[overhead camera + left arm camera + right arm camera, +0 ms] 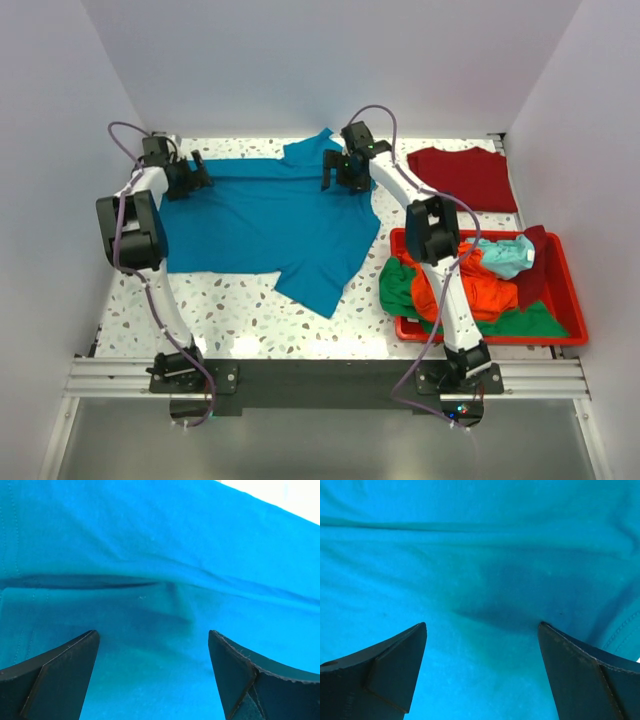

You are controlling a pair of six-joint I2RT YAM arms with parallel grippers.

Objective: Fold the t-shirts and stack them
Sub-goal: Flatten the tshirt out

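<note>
A teal-blue t-shirt (275, 222) lies spread across the speckled table, one sleeve at the back and one at the front. My left gripper (197, 175) stands open at the shirt's far left edge, its cloth (160, 605) filling the left wrist view between the wide-apart fingers (65, 675). My right gripper (340, 175) hangs open over the shirt's far right part near the back sleeve, with only teal cloth (480, 580) between its fingers (580, 675). A dark red t-shirt (465, 177) lies folded at the back right. Orange (470, 285), green (400, 290) and pale aqua (503, 255) t-shirts lie heaped in the bin.
A red plastic bin (575, 300) stands at the right front, with a dark red cloth (533, 265) draped over its heap. White walls close in the table on three sides. Bare speckled tabletop (230, 310) shows in front of the teal shirt.
</note>
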